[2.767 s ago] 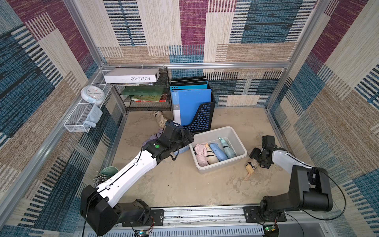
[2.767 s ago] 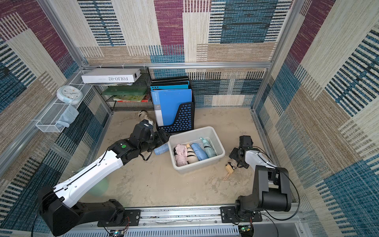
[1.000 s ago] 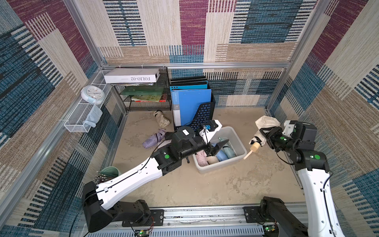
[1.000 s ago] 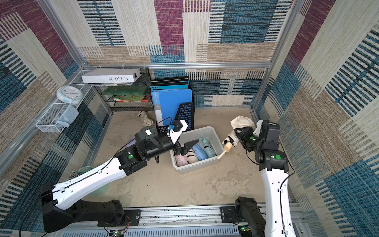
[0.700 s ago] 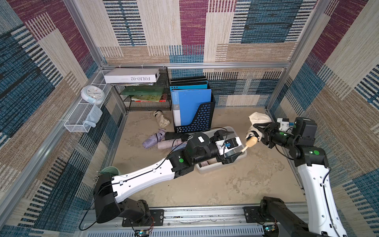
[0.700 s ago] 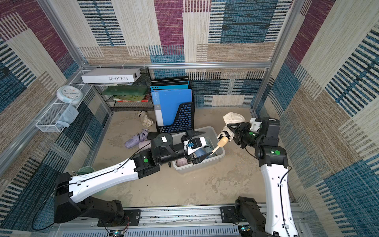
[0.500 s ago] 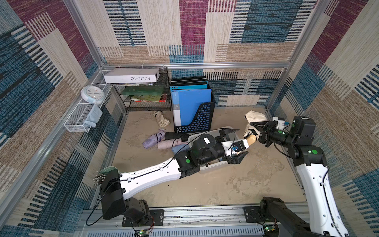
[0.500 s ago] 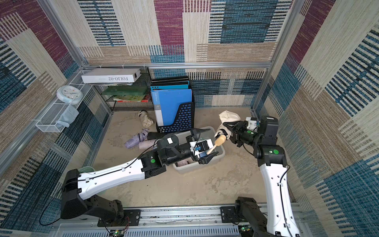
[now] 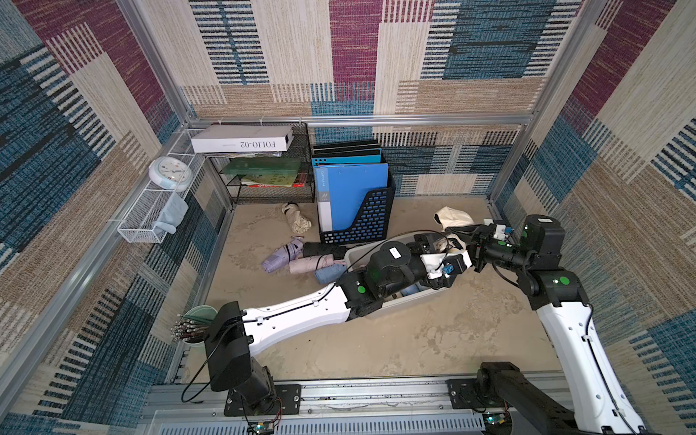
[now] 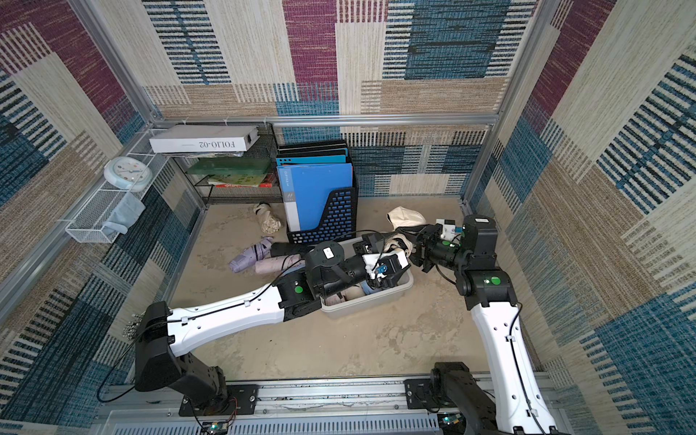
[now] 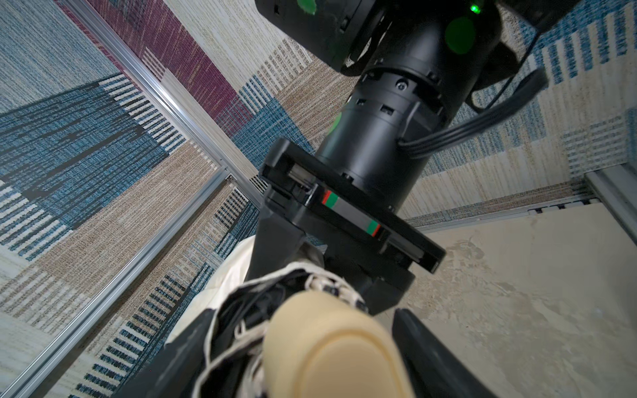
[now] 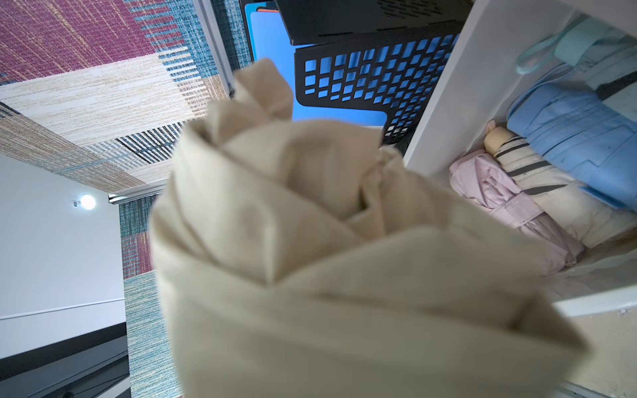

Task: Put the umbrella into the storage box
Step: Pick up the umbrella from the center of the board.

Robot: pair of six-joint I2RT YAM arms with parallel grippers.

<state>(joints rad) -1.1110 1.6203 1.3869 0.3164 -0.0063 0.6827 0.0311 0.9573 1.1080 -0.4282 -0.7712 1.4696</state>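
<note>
Both top views showed me the left arm (image 9: 293, 320) stretched high over the floor (image 9: 376, 346) and right across the storage box (image 9: 412, 301), its wrist hiding most of the opening. The right arm (image 9: 565, 331) reached in from the other side, and the two met near the end of the box that faced it.

Between them hung the umbrella (image 9: 454, 217), a cream one, off the floor and not in the box, its loose cloth bunched out behind. The right pincer (image 9: 470, 248) was clamped on the folded cloth, which filled about half of the right wrist camera.

From the left wrist camera I saw the left pincer (image 11: 303, 312) with its jaws standing apart on either side of the umbrella's rounded handle (image 11: 331, 348). One finger (image 11: 172, 358) lay against the cloth, and a thin strip of floor showed between the handle and the other finger, so it was not closed on anything.

Just behind the box stood the black file holder (image 9: 361, 226) with blue folders. Inside the box, seen past the cloth, lay a blue umbrella (image 12: 579, 138), a cream striped one (image 12: 537, 179) and a pink one (image 12: 499, 196), side by side.

On the floor beside the box lay a black umbrella (image 9: 324, 249), a lilac one (image 9: 280, 258), a pale pink one (image 9: 310, 263) and a pale blue one (image 9: 329, 273), close together. Another cream one (image 9: 297, 222) lay nearer the wire shelf (image 9: 271, 188).
</note>
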